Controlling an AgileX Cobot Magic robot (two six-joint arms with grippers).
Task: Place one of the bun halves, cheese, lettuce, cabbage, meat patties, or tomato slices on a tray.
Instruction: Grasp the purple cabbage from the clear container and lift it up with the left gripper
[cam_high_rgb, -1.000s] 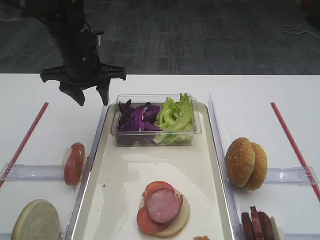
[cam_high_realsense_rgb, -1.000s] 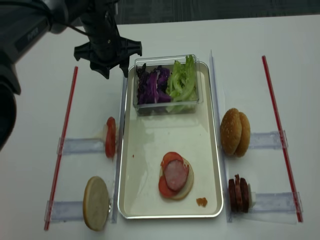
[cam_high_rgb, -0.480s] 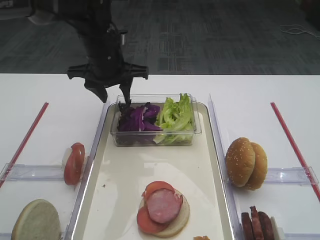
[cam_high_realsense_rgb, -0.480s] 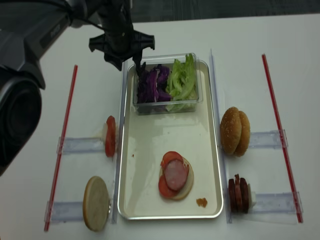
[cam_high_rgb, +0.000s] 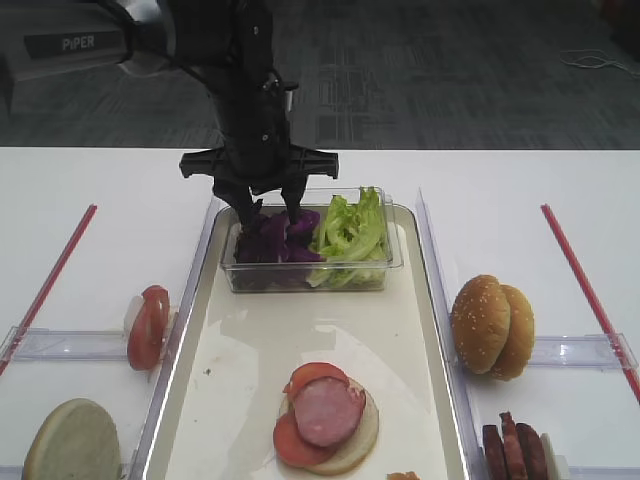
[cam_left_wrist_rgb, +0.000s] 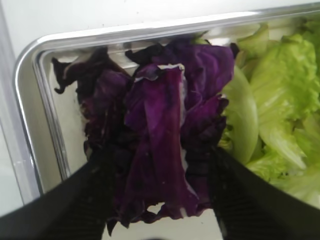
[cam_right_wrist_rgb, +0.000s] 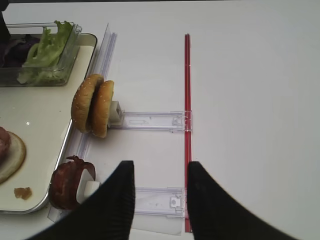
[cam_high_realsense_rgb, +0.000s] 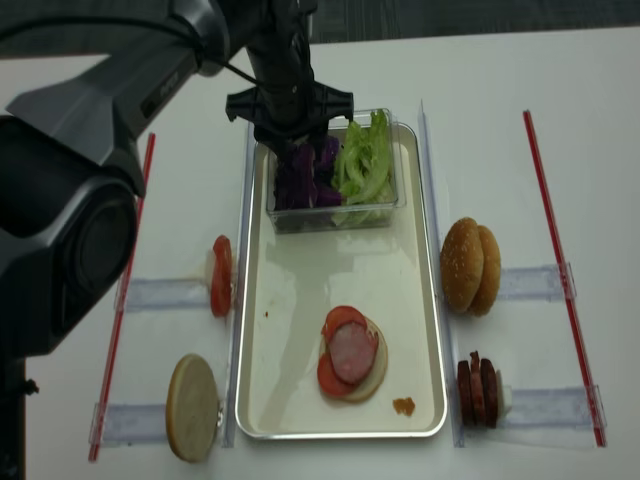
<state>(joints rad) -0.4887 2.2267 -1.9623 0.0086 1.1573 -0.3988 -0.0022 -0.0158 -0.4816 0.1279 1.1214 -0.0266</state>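
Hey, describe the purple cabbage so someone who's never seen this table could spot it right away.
Find the long silver-rimmed tray in the middle of the table; a clear plastic tub sits at its far end. The cabbage fills the tub's left half: dark violet shreds, unlike the ruffled green lettuce beside it.

The exterior high and realsense views look down the length of the tray: one from the near end at a slant, the other steeper, almost overhead; only the steeper one takes in the whole tray. The left wrist view looks straight down, close, onto the cabbage. The right wrist view looks obliquely across the bun halves, sharing the tray's right rim.
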